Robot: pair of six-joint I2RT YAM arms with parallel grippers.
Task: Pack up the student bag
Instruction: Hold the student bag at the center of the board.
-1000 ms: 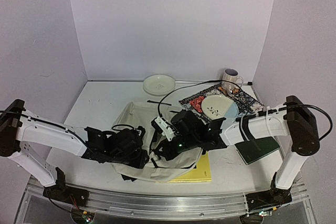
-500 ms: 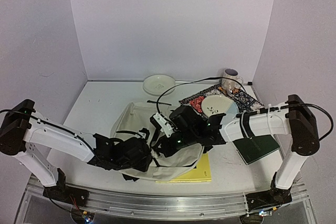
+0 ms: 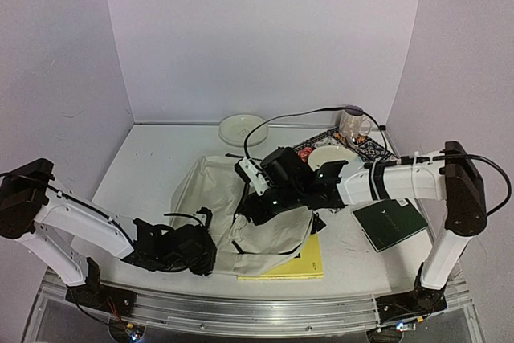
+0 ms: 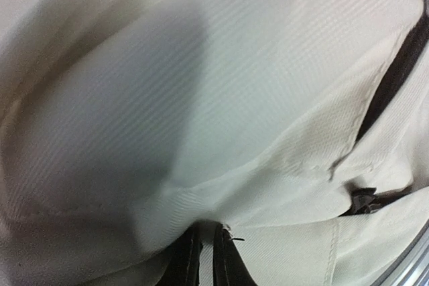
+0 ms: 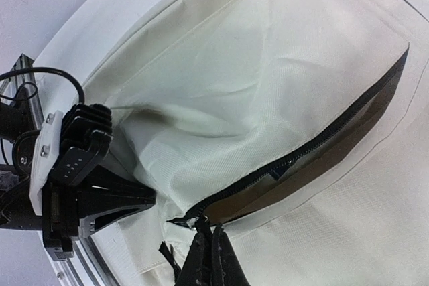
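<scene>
Bag [image 3: 269,234] lies slumped on the table [image 3: 152,166], centre near edge, between the two arms, its near right corner over a yellow book [image 3: 307,261]. Left gripper [image 4: 206,262] is low at the bag's near left edge with its jaws almost together and a thin fold of cream cloth between the tips. I read this as an anchoring pinch that keeps the soft body from sliding while the other arm works. Right gripper [image 5: 206,256] is fully closed, tips meeting at the near end of the zipper [image 5: 315,145]. It seems to grip the pull or the tape there (which one is hidden by the fingers). Holding at that end fits drawing the pocket mouth open against the left arm's hold. The pocket [image 5: 301,169] gapes along most of the zipper line. Only dark lining shows inside and no item is visible in it, so packing looks not yet begun. Candidates to pack, by my judgement: the yellow book, pinned under the bag, and a green book [image 3: 389,224] just right of it, lying clear. Far right: a mug [image 3: 352,122] on a placemat [image 3: 373,150], contents not visible. A plate [image 3: 329,160] sits on the placemat, and another plate [image 3: 242,128] is at the back edge. Nothing shows on either plate beyond faint marks.
</scene>
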